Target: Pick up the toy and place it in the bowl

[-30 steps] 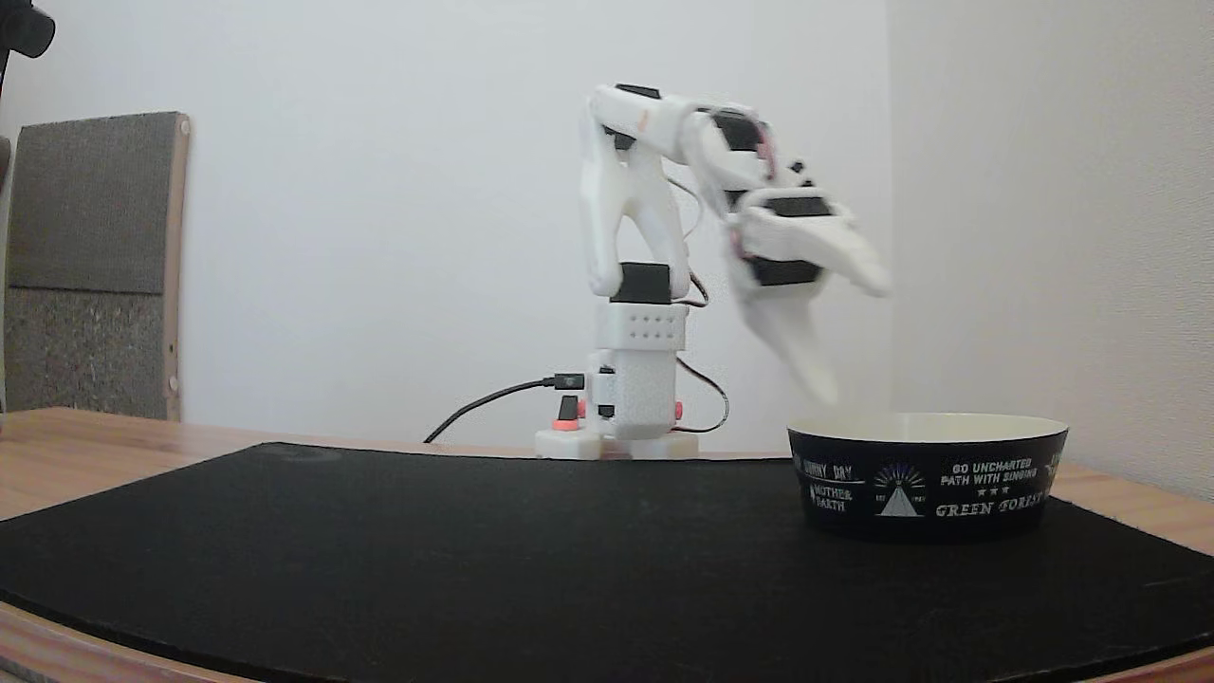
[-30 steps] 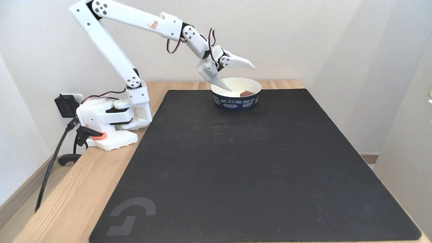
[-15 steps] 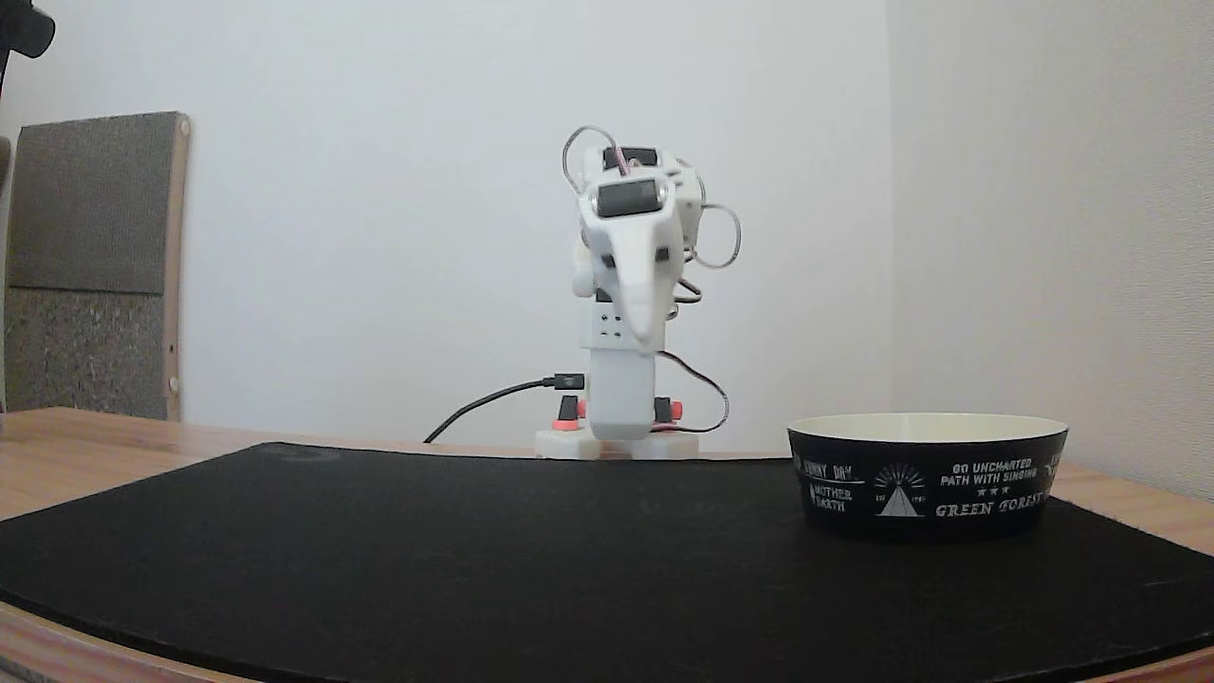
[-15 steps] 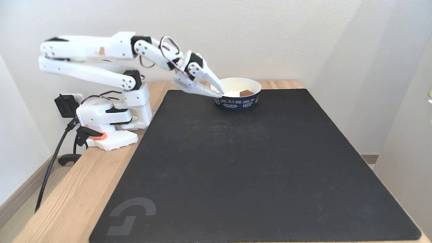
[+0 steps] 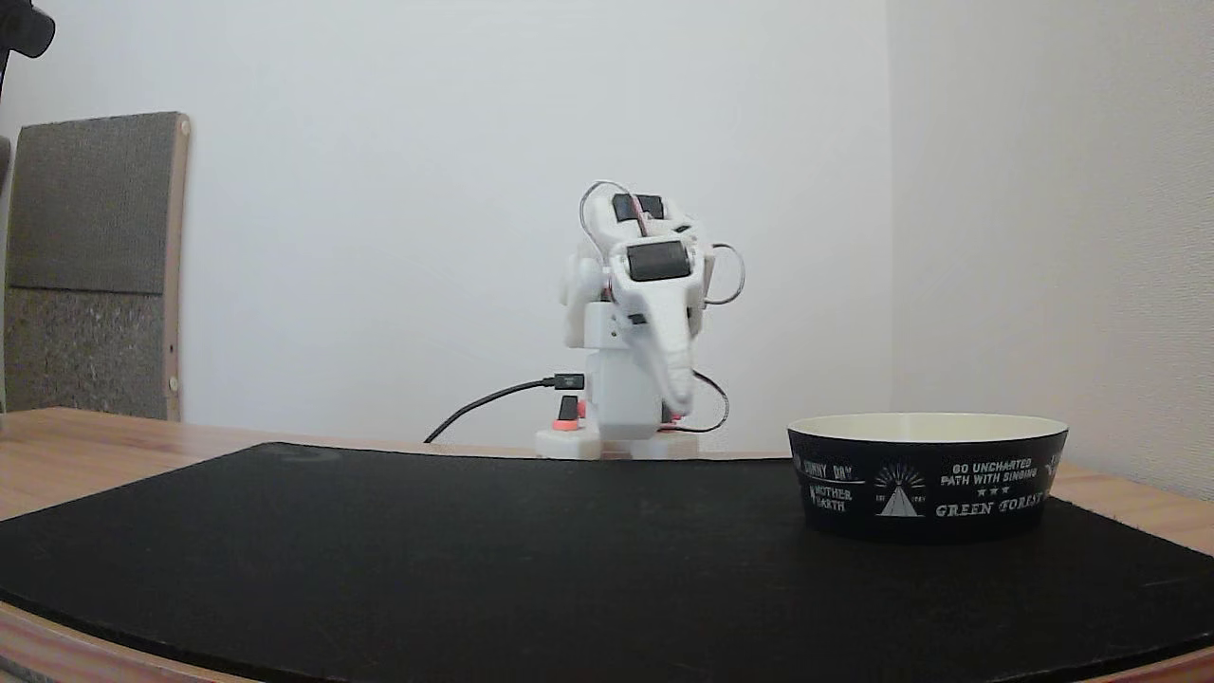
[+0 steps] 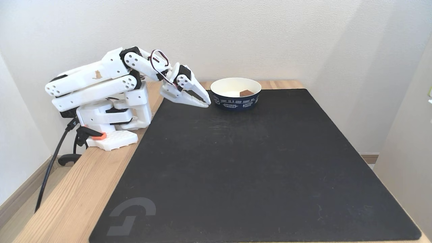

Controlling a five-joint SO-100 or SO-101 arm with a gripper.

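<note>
The reddish-brown toy [image 6: 246, 92] lies inside the bowl [image 6: 236, 101], against its cream inner wall on the right. The bowl is black outside with white words and a tent emblem, and in the low fixed view the bowl [image 5: 925, 479] stands at the right of the black mat, its rim hiding what is inside. My white arm is folded low over its base. The gripper [image 6: 206, 102] points down at the mat's far left corner, just left of the bowl and clear of it, shut with nothing in it. From the low view the gripper [image 5: 681, 403] hangs in front of the base.
A large black mat [image 6: 243, 168] covers most of the wooden table [image 6: 67, 195]. The arm's base [image 6: 111, 118] with cables sits at the table's far left. A grey board [image 5: 90, 266] leans on the wall at the left of the low view.
The arm pulled back from over the bowl and folded down onto its base. The gripper went from open above the bowl to shut and low beside it. The toy stays in the bowl.
</note>
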